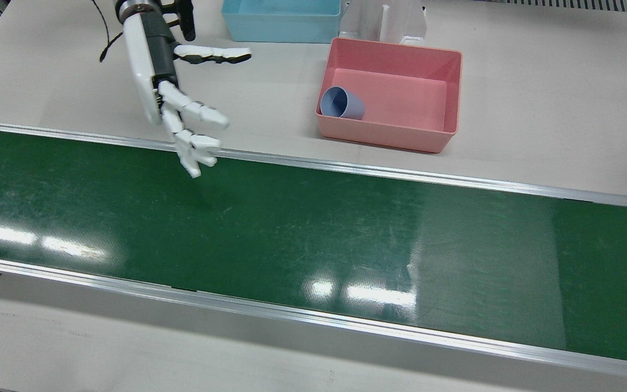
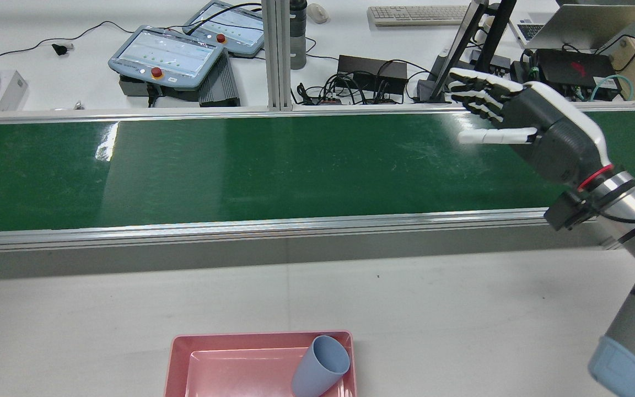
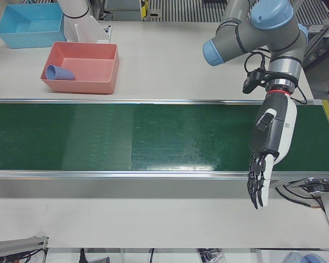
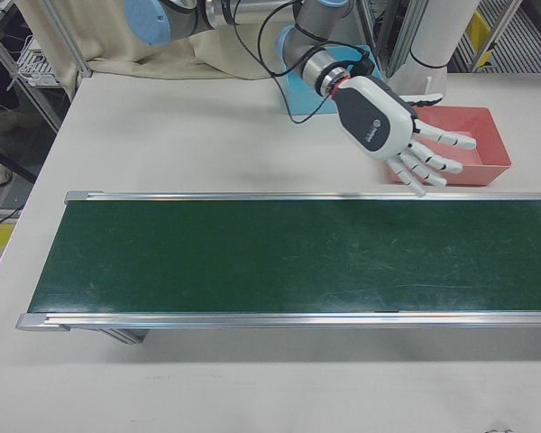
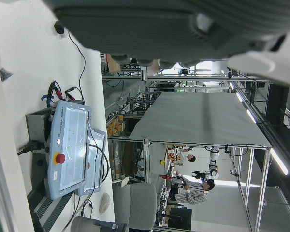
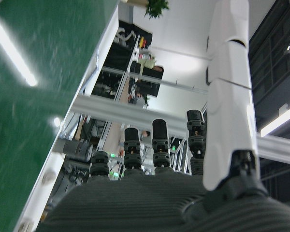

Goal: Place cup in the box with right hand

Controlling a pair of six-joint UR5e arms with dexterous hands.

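The blue-grey cup [image 1: 342,103] lies on its side inside the pink box [image 1: 395,140], in the corner nearest my right hand. The cup [image 2: 319,366] and box [image 2: 177,358] also show in the rear view, and in the left-front view as cup [image 3: 59,73] and box [image 3: 82,85]. My right hand [image 1: 183,109] is open and empty, its fingers spread. It hovers over the belt's robot-side edge, apart from the box. It also shows in the rear view [image 2: 527,132] and the right-front view [image 4: 392,126]. My left hand [image 3: 263,159] is open and empty, reaching over the belt's far end.
The green conveyor belt [image 1: 313,239] runs across the table in front of the box. A light blue bin [image 1: 281,22] stands behind the pink box beside a white pedestal [image 1: 384,22]. Teach pendants [image 2: 166,55] and cables lie beyond the belt.
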